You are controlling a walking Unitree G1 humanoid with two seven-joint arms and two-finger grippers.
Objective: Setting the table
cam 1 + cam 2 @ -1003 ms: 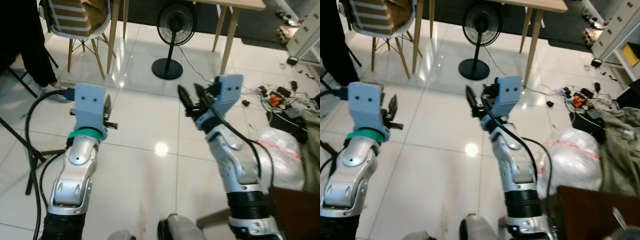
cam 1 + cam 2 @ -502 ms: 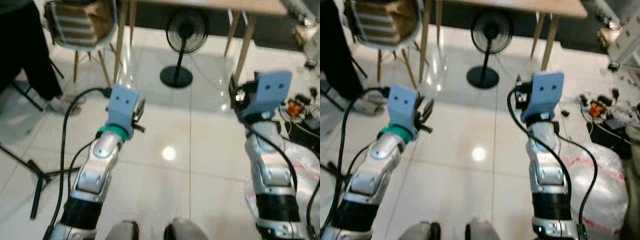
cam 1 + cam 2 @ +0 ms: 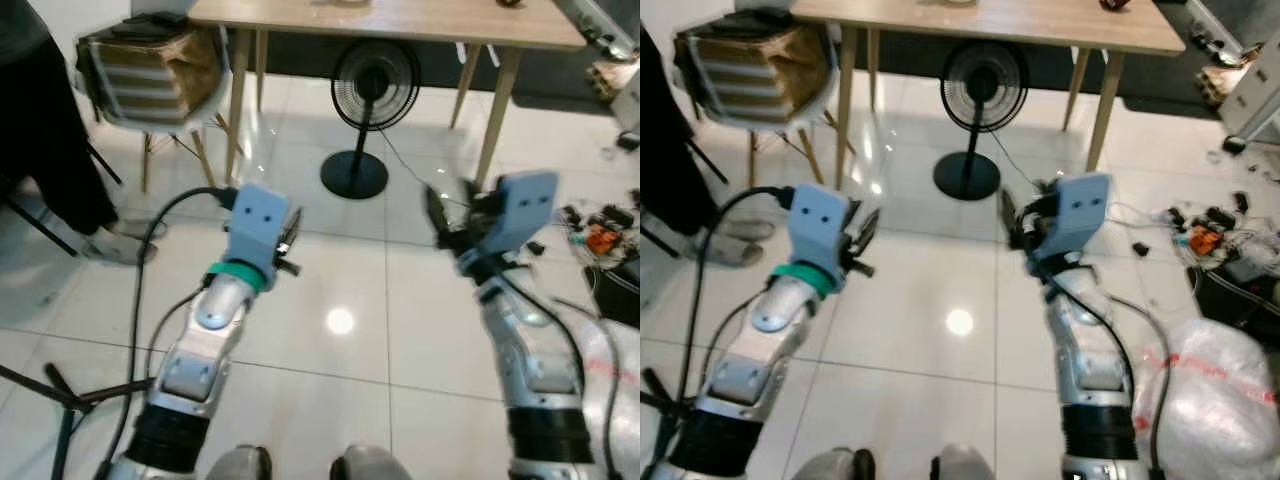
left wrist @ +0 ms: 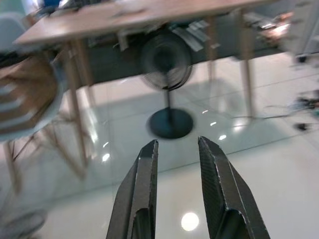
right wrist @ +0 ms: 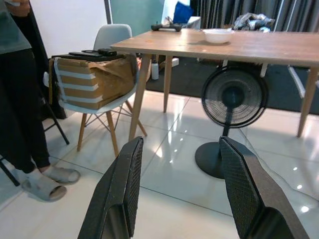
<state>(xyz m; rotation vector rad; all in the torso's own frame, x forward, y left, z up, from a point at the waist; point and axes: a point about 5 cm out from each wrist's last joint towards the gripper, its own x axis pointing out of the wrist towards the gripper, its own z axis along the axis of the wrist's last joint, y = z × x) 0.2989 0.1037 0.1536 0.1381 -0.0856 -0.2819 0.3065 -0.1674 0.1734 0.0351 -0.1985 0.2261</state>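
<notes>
Above the floor, both grippers (image 4: 174, 164) (image 5: 182, 184) gape empty.

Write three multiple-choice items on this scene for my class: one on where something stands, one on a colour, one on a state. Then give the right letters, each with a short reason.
1. Where does the black fan stand?
A. on the table
B. on the floor, under the wooden table
C. on the chair

2. What colour is the bowl on the table?
A. white
B. red
C. black

3. How is the right gripper?
A. shut on a bowl
B. shut on a cable
C. open, holding nothing

Answers: B, its round base rests on the tiles below the tabletop; A, the right wrist view shows it white; C, its two fingers stand apart with only floor between them.
</notes>
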